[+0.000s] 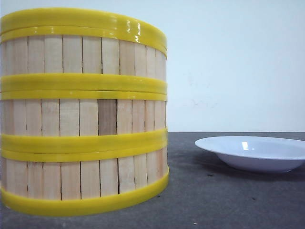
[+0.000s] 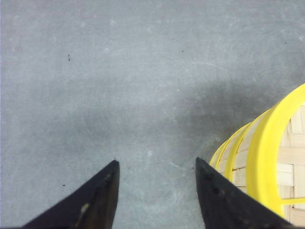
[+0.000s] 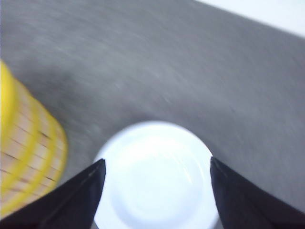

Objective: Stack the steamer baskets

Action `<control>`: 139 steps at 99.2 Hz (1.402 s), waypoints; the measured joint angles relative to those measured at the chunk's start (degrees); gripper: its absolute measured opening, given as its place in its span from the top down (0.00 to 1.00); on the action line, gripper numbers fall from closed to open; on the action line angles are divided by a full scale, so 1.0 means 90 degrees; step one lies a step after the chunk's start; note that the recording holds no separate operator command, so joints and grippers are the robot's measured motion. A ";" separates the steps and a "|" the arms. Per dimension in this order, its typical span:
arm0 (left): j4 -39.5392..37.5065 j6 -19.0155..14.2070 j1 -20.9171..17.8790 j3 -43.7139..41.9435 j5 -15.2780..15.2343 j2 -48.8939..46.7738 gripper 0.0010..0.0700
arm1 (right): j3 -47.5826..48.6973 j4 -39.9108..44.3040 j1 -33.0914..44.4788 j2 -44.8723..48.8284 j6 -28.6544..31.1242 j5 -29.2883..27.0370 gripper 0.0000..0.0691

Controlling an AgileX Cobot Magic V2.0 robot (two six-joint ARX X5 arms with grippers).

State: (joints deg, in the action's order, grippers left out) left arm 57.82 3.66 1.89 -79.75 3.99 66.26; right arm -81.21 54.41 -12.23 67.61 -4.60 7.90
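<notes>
Front view: three steamer baskets [image 1: 83, 112] stand stacked in one column at the near left of the grey bench [image 1: 224, 200], yellow bands meeting between the tiers. A white dish [image 1: 255, 152] sits apart to the right, with open bench between them and a pale wall [image 1: 233, 62] behind. In the left wrist view, the left claw [image 2: 157, 191] hangs with its fingers spread and nothing between them, the stack's top rim just beside one finger and bare bench ahead. The blurred right wrist view shows the right claw [image 3: 157, 195] parted wide above the dish, the baskets off to one side.
</notes>
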 joint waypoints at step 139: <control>-0.1491 -0.0651 0.0131 0.3424 0.0022 -0.1953 0.99 | 0.3687 -0.0942 0.1370 -0.1722 0.0454 0.0454 0.99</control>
State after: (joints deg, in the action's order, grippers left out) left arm 44.40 -2.20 3.07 -48.93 4.19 48.69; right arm -48.03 45.93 0.10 52.12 -0.51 11.99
